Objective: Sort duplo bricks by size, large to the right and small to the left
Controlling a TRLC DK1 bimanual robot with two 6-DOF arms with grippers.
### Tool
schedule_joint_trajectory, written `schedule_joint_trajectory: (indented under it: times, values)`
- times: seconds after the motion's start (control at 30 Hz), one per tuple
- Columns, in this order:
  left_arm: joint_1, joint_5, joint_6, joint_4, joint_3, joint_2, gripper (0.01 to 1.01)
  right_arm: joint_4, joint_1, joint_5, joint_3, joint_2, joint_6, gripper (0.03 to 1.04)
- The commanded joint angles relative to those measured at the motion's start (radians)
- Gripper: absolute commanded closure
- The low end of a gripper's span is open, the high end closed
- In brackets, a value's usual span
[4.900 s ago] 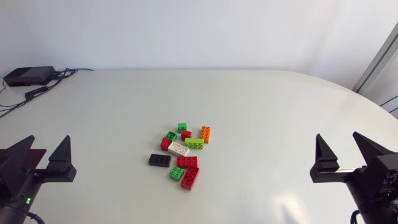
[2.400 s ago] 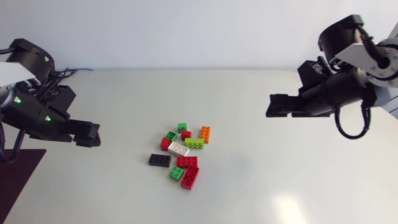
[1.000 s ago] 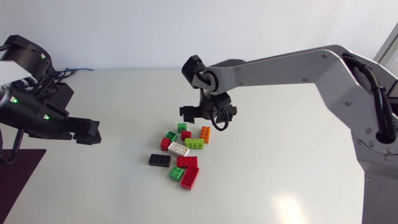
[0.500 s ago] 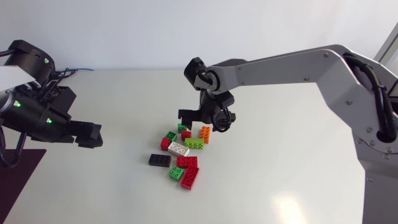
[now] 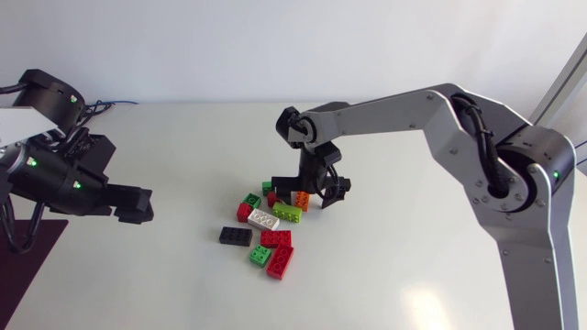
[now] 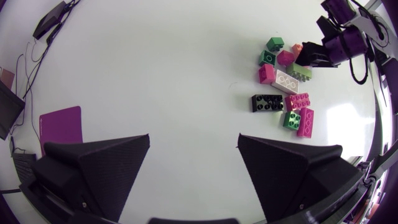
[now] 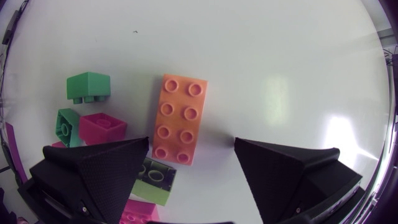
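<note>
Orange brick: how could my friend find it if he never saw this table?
On the white table, find the pile of bricks in the middle. The orange brick lies at its edge, under the open right gripper. It is the only orange one, long with eight studs.

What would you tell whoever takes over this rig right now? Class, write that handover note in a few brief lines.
Right gripper: jaws open, down over the orange brick, which lies between them ungripped.
Left gripper: jaws open, empty, above the table, well to the left of the bricks.
Position: all bricks sit in one cluster at mid-table.
Done: nothing sorted yet.
Left: every large brick to the right, every small one to the left.
</note>
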Motion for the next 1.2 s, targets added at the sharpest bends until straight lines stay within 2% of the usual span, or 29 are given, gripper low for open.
schedule_joint_trajectory:
  times: [0.0,0.3,0.4,0.67,0.73,0.83,0.9,1.17]
  values:
    - [-0.010,0.008,-0.026,0.010,-0.026,0.007,0.043,-0.024,-0.012,0.001,0.026,0.029,0.010,0.07]
    - [-0.010,0.008,-0.026,0.015,-0.029,0.007,0.043,-0.047,-0.029,-0.002,0.053,0.039,0.008,0.11]
    - [-0.010,0.008,-0.026,0.017,-0.032,0.007,0.043,-0.052,-0.032,-0.002,0.053,0.039,0.010,0.23]
    - [-0.010,0.008,-0.026,0.018,-0.033,0.007,0.043,-0.038,-0.026,-0.013,0.038,0.040,0.005,0.66]
    - [-0.010,0.008,-0.026,0.018,-0.033,0.007,0.043,-0.032,-0.024,-0.018,0.035,0.043,0.004,0.71]
    - [-0.010,0.008,-0.026,0.018,-0.036,0.007,0.043,-0.032,-0.026,-0.035,0.032,0.049,0.002,0.72]
    - [-0.010,0.008,-0.025,0.018,-0.036,0.005,0.043,-0.024,-0.027,-0.033,0.027,0.048,0.001,0.83]
    - [-0.010,0.008,-0.025,0.018,-0.041,-0.004,0.043,-0.007,-0.085,-0.031,-0.065,-0.014,-0.019,0.83]
